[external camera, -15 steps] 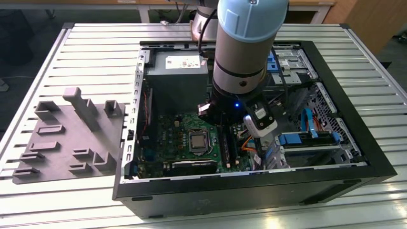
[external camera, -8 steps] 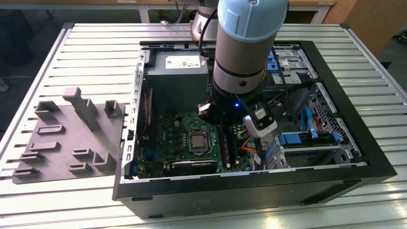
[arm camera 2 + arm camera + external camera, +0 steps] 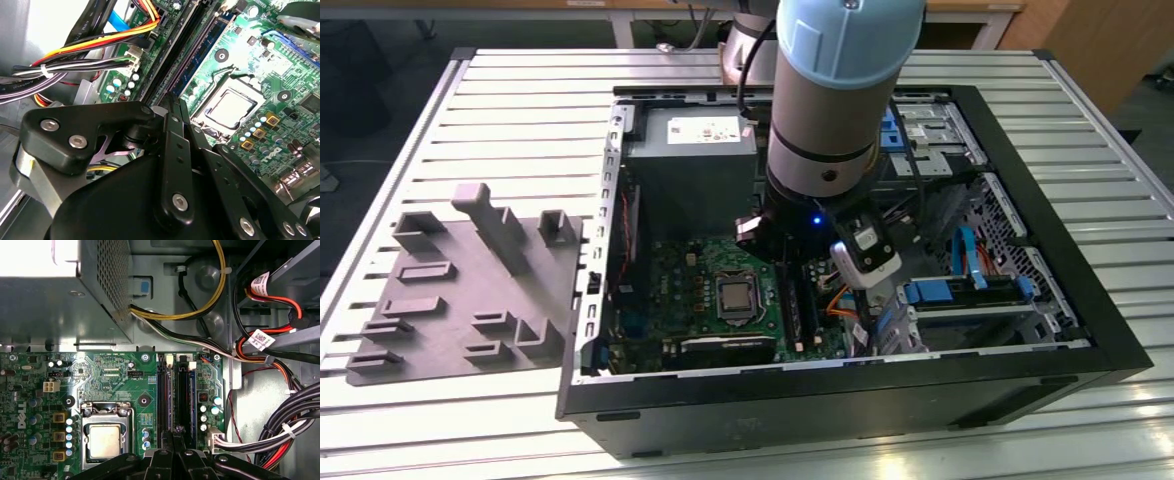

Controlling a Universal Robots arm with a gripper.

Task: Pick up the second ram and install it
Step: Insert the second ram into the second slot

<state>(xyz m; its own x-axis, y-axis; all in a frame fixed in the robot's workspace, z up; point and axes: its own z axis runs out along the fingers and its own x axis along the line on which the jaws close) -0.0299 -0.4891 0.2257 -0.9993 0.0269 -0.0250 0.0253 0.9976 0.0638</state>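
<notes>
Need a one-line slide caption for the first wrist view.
Gripper poised over the motherboard's black memory slots, beside the bare processor.

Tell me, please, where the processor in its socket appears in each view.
Exterior view: the processor sits mid-motherboard, to the exterior view's left of the arm.
Second wrist view: the processor lies between the memory slots and gold-coloured components.
First wrist view: the processor lies beside gold-coloured components.
Shared landmark: the black memory slots alongside it.
</notes>
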